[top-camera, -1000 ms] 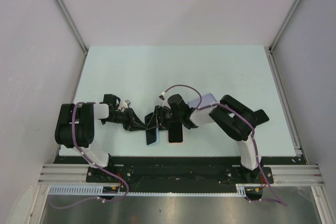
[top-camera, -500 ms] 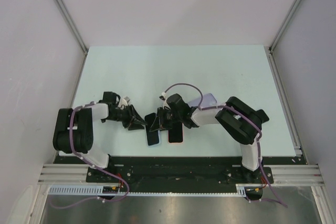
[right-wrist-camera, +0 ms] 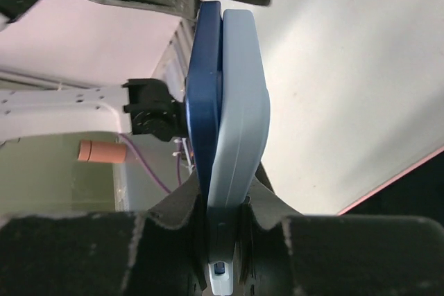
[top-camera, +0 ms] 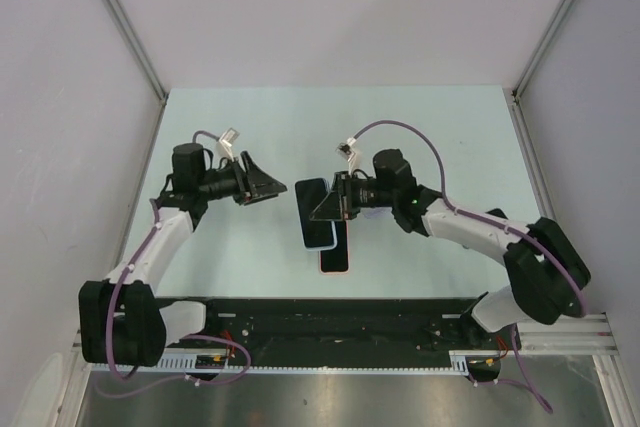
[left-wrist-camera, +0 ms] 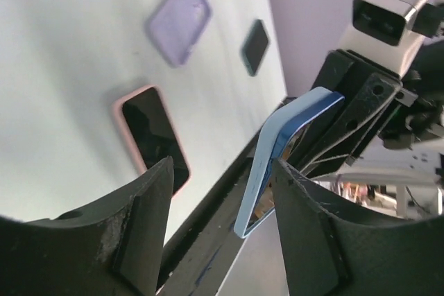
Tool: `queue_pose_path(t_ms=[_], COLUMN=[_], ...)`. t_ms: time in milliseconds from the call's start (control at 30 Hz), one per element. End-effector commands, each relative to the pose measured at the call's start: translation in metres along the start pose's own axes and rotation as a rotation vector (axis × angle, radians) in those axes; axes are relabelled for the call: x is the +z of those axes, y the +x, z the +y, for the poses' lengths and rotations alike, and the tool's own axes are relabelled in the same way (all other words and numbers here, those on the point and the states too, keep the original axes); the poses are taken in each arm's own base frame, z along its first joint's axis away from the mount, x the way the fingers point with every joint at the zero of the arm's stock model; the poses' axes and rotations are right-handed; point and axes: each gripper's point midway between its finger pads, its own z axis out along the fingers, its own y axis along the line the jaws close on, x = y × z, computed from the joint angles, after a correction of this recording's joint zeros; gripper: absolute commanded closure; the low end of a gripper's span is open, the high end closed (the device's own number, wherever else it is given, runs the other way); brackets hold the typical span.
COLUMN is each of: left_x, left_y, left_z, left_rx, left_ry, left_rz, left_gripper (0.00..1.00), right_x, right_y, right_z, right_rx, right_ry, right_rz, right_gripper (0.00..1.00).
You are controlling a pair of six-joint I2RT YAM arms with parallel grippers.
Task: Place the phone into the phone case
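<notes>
— How do your arms stand over the table?
— My right arm rises from its base at the table's 5 o'clock corner and stretches low towards 10 o'clock, with its wrist near the table's middle. My left arm climbs from the 7 o'clock corner towards 12, then bends at the wrist so its fingers point to 3 o'clock.
— And the grippers?
— My left gripper stands wide with nothing between its fingers. It sits at 9 o'clock of the right one, near but apart. My right gripper is clamped narrow on two slabs held in the air.
— Which slabs?
— The dark blue phone and the light blue phone case, face to face and touching along their length. One finger presses the phone side, the other the case side. Seen from my left wrist, the light blue edge shows a bend. I cannot tell whether the phone is fully seated in the case.
— What lies on the table?
— A pink-cased phone, screen up, at 6 o'clock of the held pair. My left wrist camera also shows a lilac case lying flat. Beyond that is a small dark slab, and I cannot tell what it is.
</notes>
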Motion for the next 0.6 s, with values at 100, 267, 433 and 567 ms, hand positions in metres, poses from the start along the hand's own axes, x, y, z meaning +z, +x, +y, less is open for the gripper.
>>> queue_pose_path(t_ms=[100, 267, 433, 567], left_x=[0.004, -0.003, 0.001, 0.001], left_y=[0.029, 0.028, 0.034, 0.039], left_z=[-0.088, -0.114, -0.108, -0.105], left_rx=[0.187, 0.214, 0.194, 0.179], left_ry=[0.345, 0.444, 0.445, 0.449], left_rz=[0.142, 0.119, 0.134, 0.146], left_gripper=[0.36, 0.36, 0.37, 0.37], right_x=[-0.039, -0.047, -0.05, -0.05], right_y=[0.001, 0.001, -0.001, -0.001], right_z=[0.066, 0.083, 0.094, 0.098], right_rx=[-0.114, -0.124, -0.129, -0.124], right_ry=[-0.277, -0.344, -0.373, -0.39], right_rz=[-0.022, -0.054, -0.072, -0.077], right_gripper=[0.99, 0.98, 0.98, 0.98])
